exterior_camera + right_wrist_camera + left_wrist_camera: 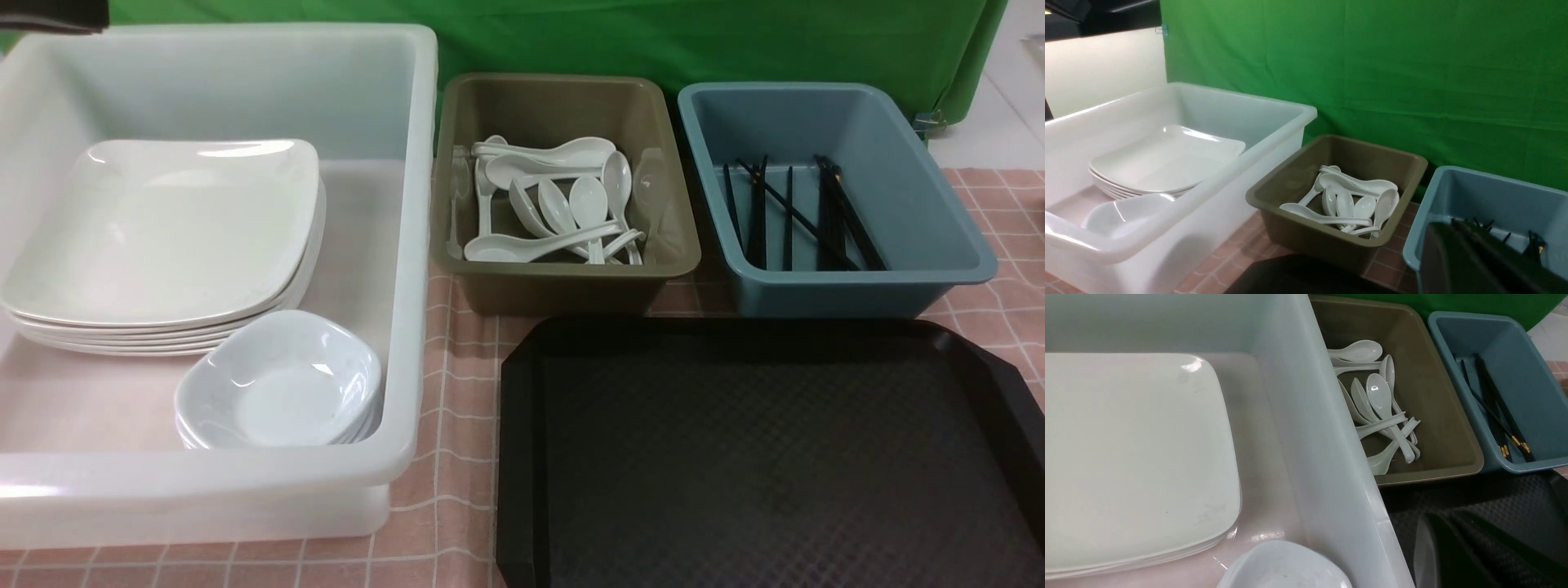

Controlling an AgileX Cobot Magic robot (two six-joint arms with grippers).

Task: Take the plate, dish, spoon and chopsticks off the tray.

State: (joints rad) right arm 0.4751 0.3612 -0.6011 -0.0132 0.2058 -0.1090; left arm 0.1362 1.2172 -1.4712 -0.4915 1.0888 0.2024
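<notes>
The black tray (759,457) lies at the front right with nothing on it. A stack of white plates (163,229) sits in the white tub, also seen in the left wrist view (1126,457). In front of the plates is a stack of small dishes (282,384). Several white spoons (555,212) lie in the olive bin. The black chopsticks (800,216) lie in the blue bin. My left gripper (1443,518) hangs shut and holds nothing, above the tray beside the tub wall. My right gripper (1447,226) is shut and holds nothing, in front of the blue bin. Neither gripper's fingers show in the front view.
The large white tub (408,245) stands at the left. The olive bin (571,286) and the blue bin (849,286) stand behind the tray. A pink checked cloth (449,490) covers the table. A green backdrop (653,41) hangs behind.
</notes>
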